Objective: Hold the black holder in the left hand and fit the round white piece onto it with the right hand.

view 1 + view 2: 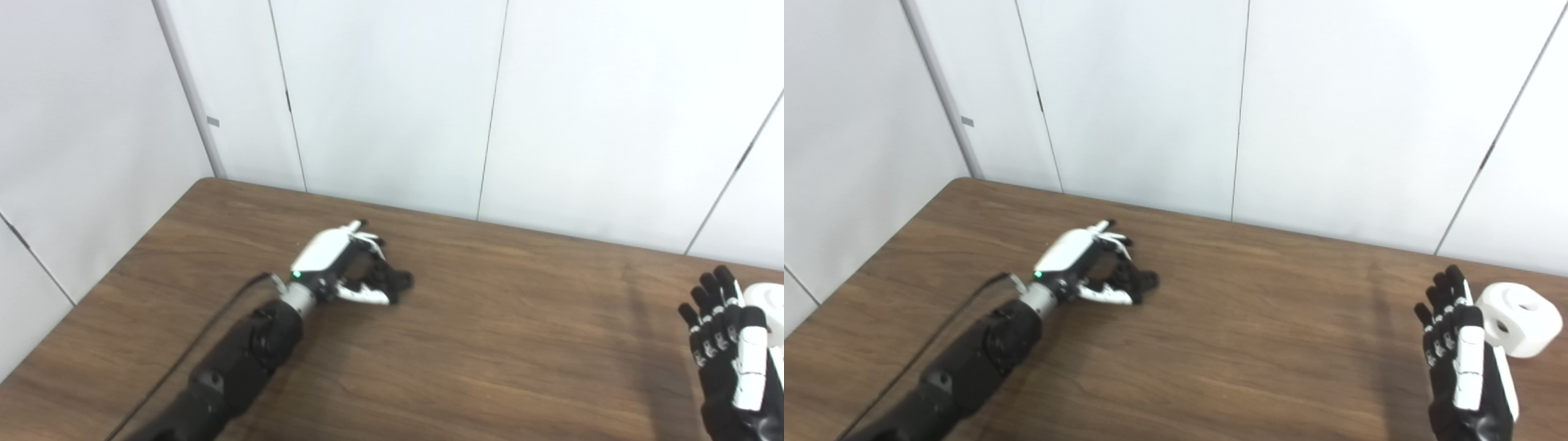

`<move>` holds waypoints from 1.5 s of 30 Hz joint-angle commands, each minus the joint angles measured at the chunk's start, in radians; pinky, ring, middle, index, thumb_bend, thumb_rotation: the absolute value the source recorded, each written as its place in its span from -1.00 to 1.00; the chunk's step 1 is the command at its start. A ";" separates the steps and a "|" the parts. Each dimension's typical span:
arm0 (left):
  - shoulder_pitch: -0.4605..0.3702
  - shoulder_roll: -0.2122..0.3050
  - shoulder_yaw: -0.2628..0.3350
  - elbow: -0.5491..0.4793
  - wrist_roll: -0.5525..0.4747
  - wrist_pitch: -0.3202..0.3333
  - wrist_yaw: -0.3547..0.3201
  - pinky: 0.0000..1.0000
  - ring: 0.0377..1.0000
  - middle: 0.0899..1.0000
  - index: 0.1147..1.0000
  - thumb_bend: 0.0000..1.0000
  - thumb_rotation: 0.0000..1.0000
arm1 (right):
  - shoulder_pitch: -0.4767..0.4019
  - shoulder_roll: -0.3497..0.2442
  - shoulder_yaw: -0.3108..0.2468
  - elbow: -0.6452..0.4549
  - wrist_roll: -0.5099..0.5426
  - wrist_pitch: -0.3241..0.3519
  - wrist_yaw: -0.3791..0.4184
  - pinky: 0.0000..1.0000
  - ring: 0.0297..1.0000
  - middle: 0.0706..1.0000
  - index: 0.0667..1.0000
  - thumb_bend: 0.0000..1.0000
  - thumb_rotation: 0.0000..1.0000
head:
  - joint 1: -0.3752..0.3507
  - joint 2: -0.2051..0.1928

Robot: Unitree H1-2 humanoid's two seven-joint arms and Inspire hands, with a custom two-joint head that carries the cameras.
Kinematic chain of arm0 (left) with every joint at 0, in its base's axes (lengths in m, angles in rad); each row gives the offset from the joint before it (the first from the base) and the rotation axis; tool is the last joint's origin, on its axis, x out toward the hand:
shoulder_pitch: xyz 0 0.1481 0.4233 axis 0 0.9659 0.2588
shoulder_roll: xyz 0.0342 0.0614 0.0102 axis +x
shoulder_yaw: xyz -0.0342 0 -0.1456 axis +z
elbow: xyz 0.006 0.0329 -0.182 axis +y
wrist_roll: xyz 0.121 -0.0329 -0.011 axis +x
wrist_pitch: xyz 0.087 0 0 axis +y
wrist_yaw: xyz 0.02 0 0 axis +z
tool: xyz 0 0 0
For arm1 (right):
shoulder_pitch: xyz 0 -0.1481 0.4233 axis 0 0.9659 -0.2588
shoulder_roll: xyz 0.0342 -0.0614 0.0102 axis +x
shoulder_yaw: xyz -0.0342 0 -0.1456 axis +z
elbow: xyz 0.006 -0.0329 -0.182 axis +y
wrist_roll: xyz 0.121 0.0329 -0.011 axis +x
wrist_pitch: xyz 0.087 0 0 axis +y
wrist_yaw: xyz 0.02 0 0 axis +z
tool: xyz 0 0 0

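Observation:
The black holder [395, 283] is held over the brown table, left of the middle; it also shows in the right eye view [1144, 282]. My left hand [343, 263] holds it, with fingers and thumb curled around it, so much of it is hidden. The round white piece [1522, 318], with a hole in its top, stands on the table at the far right. My right hand [1458, 352] is open with its fingers straight, just left of the piece and holding nothing. In the left eye view the piece [765, 301] is partly cut off by the picture's edge.
The wooden table [490, 343] stands in a corner of white wall panels, with its far edge along the wall. A black cable [184, 361] runs along my left forearm.

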 commanded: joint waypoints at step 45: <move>0.212 -0.179 -0.026 -0.341 -0.081 -0.025 -0.250 1.00 1.00 0.62 -0.17 0.05 -0.90 | -0.014 0.057 0.075 -0.157 -0.090 0.029 -0.037 0.77 0.89 0.90 0.87 0.10 0.89 | -0.287 0.093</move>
